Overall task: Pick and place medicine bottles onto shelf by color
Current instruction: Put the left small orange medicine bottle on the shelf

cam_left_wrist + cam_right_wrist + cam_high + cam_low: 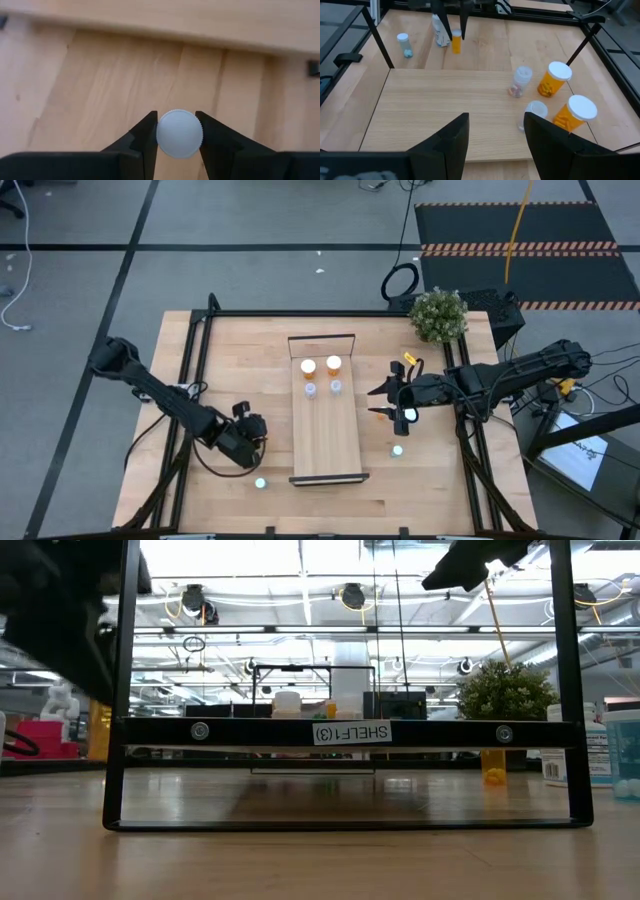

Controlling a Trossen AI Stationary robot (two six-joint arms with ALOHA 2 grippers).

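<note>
We note a white-capped bottle held above the tabletop left of the shelf, pinched between the left gripper's fingers. Four bottles stand at the shelf's far end: two orange and two pale. The right gripper hangs spread beside the shelf's right edge, empty.

1. Light-wood tabletop, planked, edged by a thin black frame.
2. Small green potted plant at the far right corner of the tabletop; seen bushy in the low view.
3. Grey floor beyond, crossed by dark lines.
4. Black mat with orange-striped edges on the floor, a yellow cable running across it.
5. Coiled black cable near the plant.
6. Bright ceiling lights in the room behind.
</note>
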